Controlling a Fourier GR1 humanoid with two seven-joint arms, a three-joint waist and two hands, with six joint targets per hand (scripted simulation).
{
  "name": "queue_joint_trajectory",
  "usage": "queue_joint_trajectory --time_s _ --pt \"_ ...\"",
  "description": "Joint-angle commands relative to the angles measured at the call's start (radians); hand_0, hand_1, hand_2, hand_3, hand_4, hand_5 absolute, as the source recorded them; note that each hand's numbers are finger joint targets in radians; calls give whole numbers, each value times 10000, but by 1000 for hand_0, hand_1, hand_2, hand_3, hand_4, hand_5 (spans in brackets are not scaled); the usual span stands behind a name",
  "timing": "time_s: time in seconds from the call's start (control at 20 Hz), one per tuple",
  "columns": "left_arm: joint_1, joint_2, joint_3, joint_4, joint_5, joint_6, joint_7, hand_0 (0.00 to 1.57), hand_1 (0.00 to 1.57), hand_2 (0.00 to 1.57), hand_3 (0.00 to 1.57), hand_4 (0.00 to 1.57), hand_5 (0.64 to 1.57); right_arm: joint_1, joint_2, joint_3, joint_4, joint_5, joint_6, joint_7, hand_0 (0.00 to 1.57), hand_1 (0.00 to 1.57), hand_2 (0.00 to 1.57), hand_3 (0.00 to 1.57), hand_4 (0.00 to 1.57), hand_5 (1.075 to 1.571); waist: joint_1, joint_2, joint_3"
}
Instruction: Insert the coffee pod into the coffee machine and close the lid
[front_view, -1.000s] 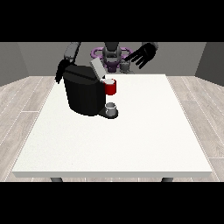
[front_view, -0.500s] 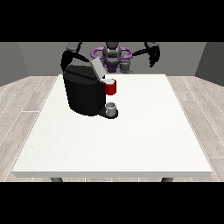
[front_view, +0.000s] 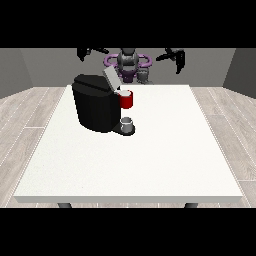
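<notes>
Near the table's (front_view: 150, 165) far left corner stands the coffee machine (front_view: 97, 104), lid (front_view: 111, 78) raised; pod hidden. Both hands (front_view: 86, 52) (front_view: 176, 56) hover high, fingers unclear.

**No readable text**

No lettering, brand, number or sign can be read anywhere. The black coffee machine (front_view: 97, 107) bears no legible label, its red front part (front_view: 126, 99) is plain, and the white table (front_view: 150, 160) carries no markings.
</notes>
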Motion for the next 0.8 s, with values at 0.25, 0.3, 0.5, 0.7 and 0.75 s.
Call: queue_joint_trajectory --time_s 0.25,0.3,0.5,0.7,0.75 --pt "1066 -192 -727 -2196 808 -254 309 0 0 0 0 391 1571 -1367 -385 -564 -88 -361 15 897 0 0 0 0 0 1571 473 1020 2" --pt "879 -194 -1398 -2323 1350 -102 977 0 0 0 0 366 1571 -1578 -889 -1024 639 -495 238 760 0 0 0 0 0 1571 1000 828 6" --pt "1095 -198 -1770 -3221 1538 104 845 0 0 0 0 361 1571 -2086 -369 -1152 976 -959 92 688 0 0 0 0 0 1571 1051 1537 4" --pt "1413 -78 -1734 -3984 1533 71 914 0 0 0 0 323 1571 -3036 -586 -1415 1219 -1415 241 1268 0 0 0 0 129 1571 936 2188 1" --pt "1025 -176 -1722 -4143 1527 415 1130 0 0 0 0 282 1571 -3038 -452 -1436 1330 -1499 267 710 0 0 0 0 97 1571 752 2572 2"
